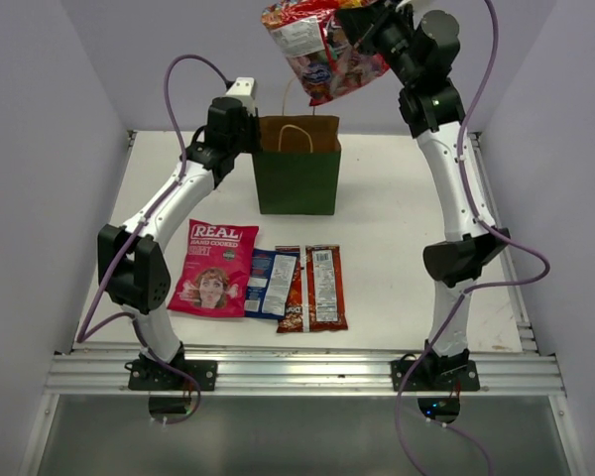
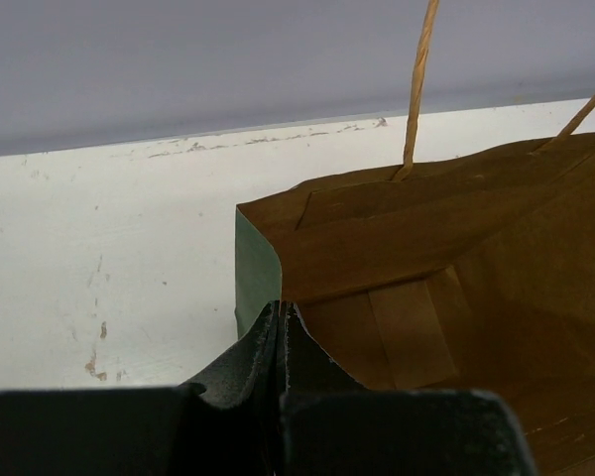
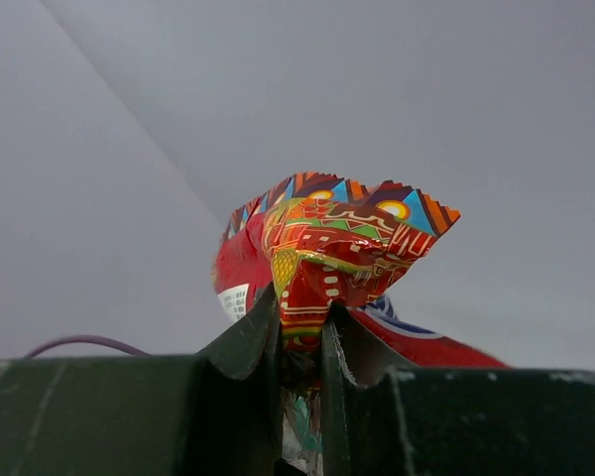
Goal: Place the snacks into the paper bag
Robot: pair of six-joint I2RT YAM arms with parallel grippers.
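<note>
Nearest me, three packets lie in a row at the near edge of the worktop [image 1: 407, 228]. They are the pink REAL crisp bag [image 1: 215, 269], the small blue packet [image 1: 272, 283] against its right side, and the orange-red packet [image 1: 312, 288] beside that. All three are outside the bag.

Behind them the green paper bag [image 1: 297, 178] stands upright with its mouth open. The left pincer [image 2: 281, 315] is clamped shut on the bag's left rim, I'd guess to steady it and keep the mouth spread.

Farthest and highest, the right pincer [image 3: 299, 317] is closed on the crimped top edge of the red candy bag [image 1: 322, 45]. The bag dangles above the opening and a little to its right, held that high, I'd judge, so it clears the rim. The tan loop handles [image 2: 421, 89] stand up over the mouth and could catch the packet on its way down.
</note>
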